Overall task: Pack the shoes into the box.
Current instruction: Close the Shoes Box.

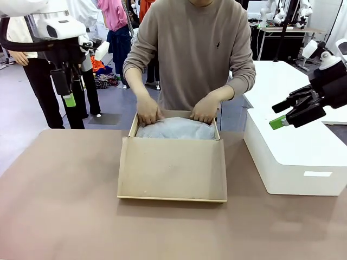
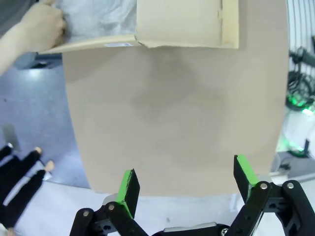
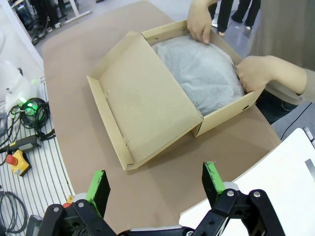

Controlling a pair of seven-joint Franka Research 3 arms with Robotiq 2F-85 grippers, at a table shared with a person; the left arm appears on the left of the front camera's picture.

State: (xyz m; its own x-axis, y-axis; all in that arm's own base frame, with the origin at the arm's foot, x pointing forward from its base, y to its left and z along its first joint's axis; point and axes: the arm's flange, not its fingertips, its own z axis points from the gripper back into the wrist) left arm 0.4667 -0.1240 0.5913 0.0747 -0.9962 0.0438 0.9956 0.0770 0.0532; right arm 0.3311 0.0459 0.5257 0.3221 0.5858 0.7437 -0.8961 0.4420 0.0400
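no readable text, label (image 2: pixel 119 44) on box (image 2: pixel 187 24) illegible

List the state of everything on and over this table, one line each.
tan cardboard shoebox: open, hinged lid lying flat towards the robot
white tissue paper: spread inside the shoebox, bulging up
person's hands: both at the shoebox's far end, pressing the tissue
large white rectangular box: beside the shoebox, untouched
left gripper: open, empty, raised
right gripper: open, empty, raised
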